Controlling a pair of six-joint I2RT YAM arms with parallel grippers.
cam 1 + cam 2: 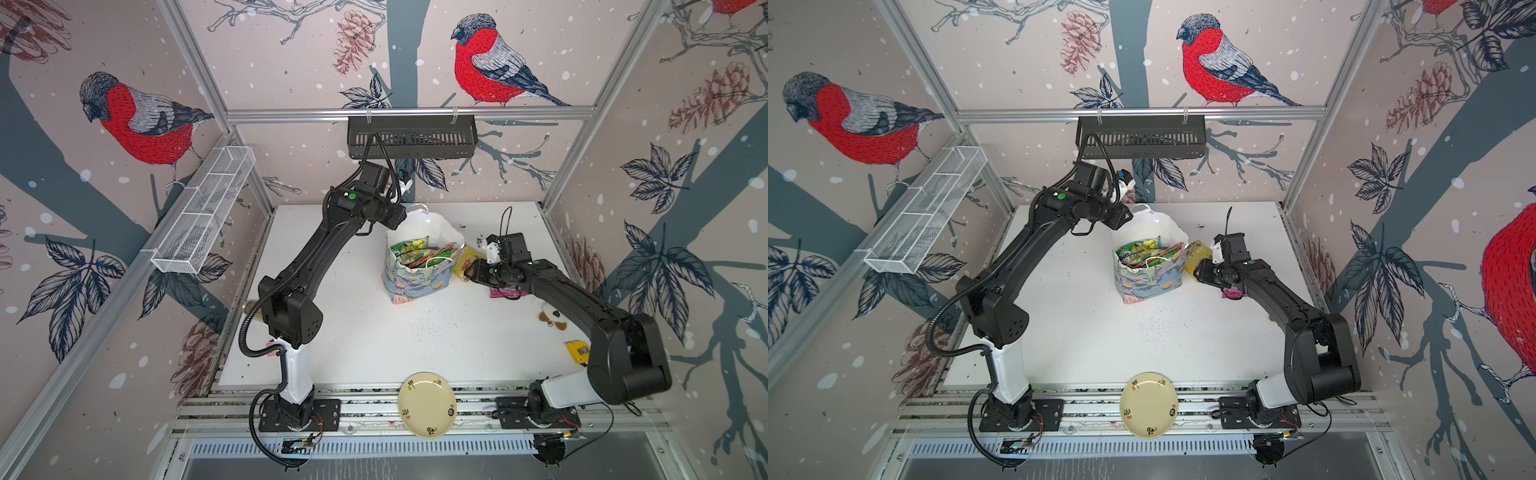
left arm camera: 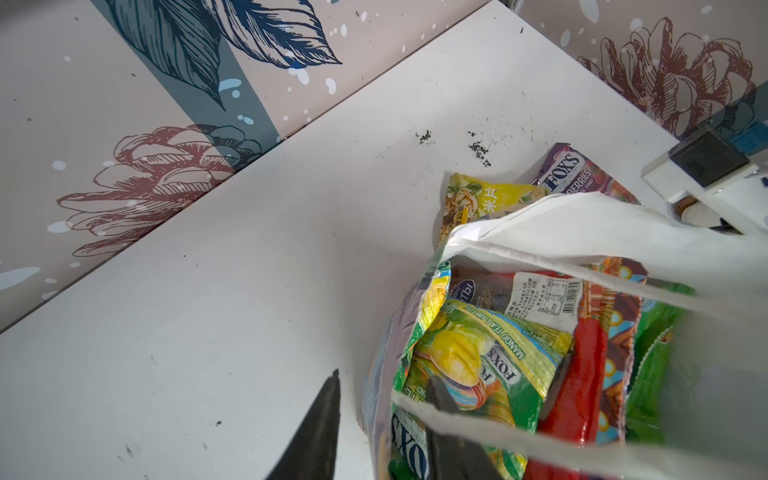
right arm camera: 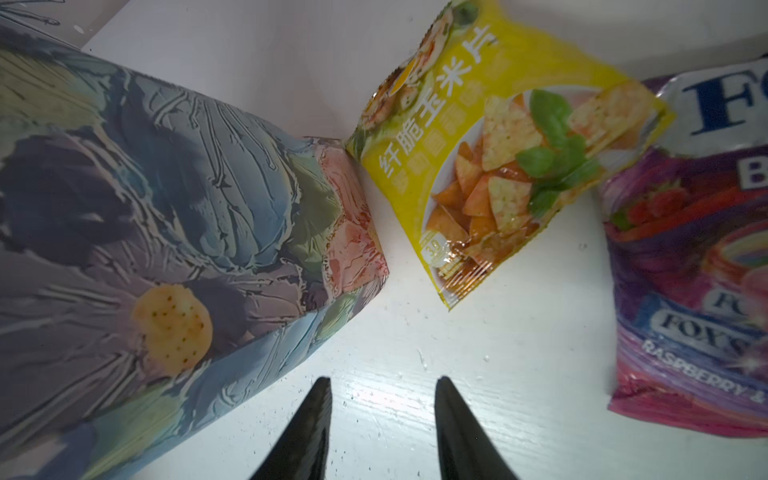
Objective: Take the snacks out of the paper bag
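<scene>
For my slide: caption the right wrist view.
Open right gripper over the table, facing paper bag, yellow packet and purple packet.

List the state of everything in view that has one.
Bag: upright, open, packets inside.
Yellow packet: out, lying beside bag.
Purple packet: out, lying on table.
Green packets: in bag.
Red packet: in bag.
Left gripper: jaws open, astride bag wall.
Right gripper: jaws open, empty.
Plate: empty.

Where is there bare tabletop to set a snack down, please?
Free: the white stretch between paper bag and cream plate, and left of the bag. Crowded: right of it, by the yellow chips packet and purple FOX'S packet.
</scene>
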